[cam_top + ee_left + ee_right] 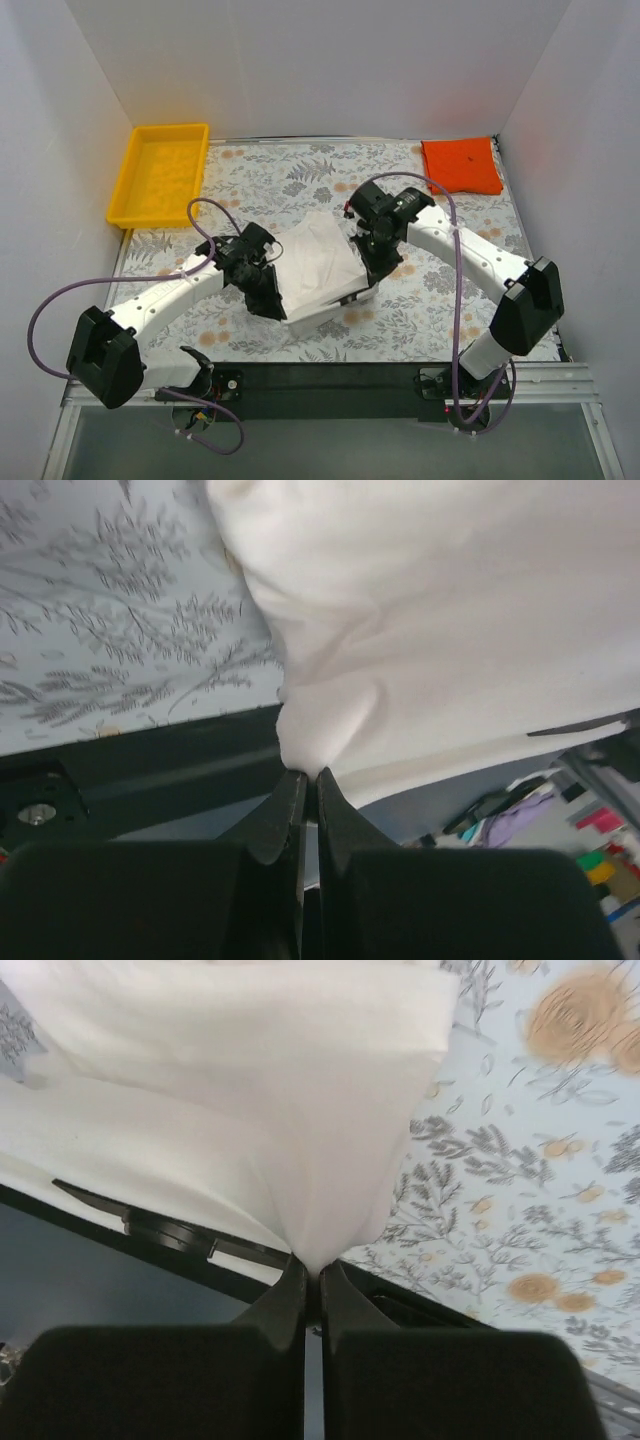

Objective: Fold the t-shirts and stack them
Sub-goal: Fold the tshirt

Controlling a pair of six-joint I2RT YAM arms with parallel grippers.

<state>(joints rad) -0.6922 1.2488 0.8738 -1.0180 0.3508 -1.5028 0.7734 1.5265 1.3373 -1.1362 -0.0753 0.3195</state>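
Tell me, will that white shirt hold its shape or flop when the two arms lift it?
Probably floppy: the white shirt puckers into soft creases where the left gripper and the right gripper pinch it. Likely light, since two small pinches of cloth seem to carry it. It should drape rather than roll or tip.

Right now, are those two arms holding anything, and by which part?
Both hold the white t-shirt: left end effector pinches its left edge, right end effector its right edge.
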